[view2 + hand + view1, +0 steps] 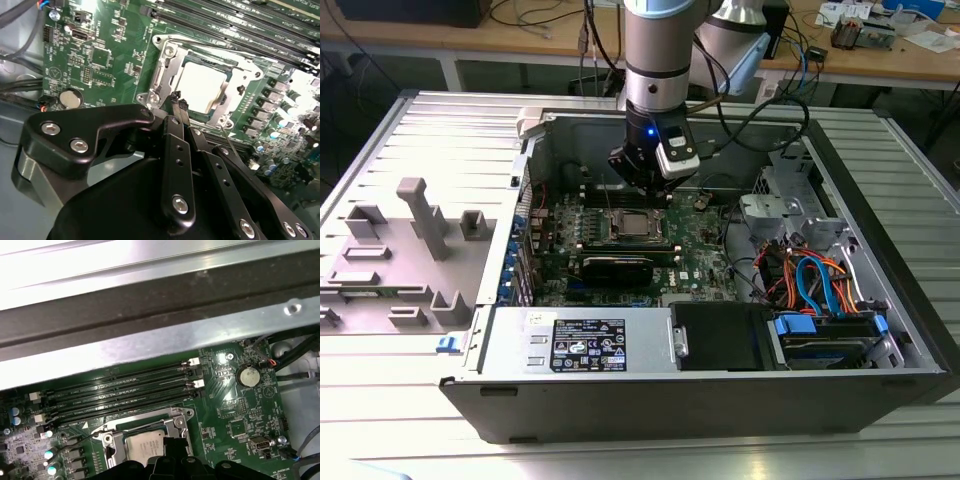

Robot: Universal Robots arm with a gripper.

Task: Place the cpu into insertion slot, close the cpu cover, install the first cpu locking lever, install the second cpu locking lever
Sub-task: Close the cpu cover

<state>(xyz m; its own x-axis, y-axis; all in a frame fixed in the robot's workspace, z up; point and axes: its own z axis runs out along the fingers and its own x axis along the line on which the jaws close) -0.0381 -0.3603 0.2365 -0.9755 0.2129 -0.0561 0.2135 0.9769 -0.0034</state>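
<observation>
The cpu (202, 87), a small flat square chip with a dull silver-grey top, sits in the insertion slot (225, 95), a dark square socket with a metal rim. The cpu cover (164, 75), a thin silver-grey metal frame plate, lies flat around it, and the chip shows through its window. One edge of the frame runs close along four long black memory slots (125, 390) (little room there), and just past those rises the grey sheet-metal case wall (150, 340). Another side opens onto bare green motherboard (100, 55) with one round silver coin cell (70, 98). There is one chip, one cover and one socket. The black gripper (179, 102) hangs close over the cover's edge, its fingers drawn together with nothing between them; whether it touches the cover cannot be told. In the exterior view the grey arm (655, 50) stands upright, reaching straight down into the open dark metal computer case (720, 400).
</observation>
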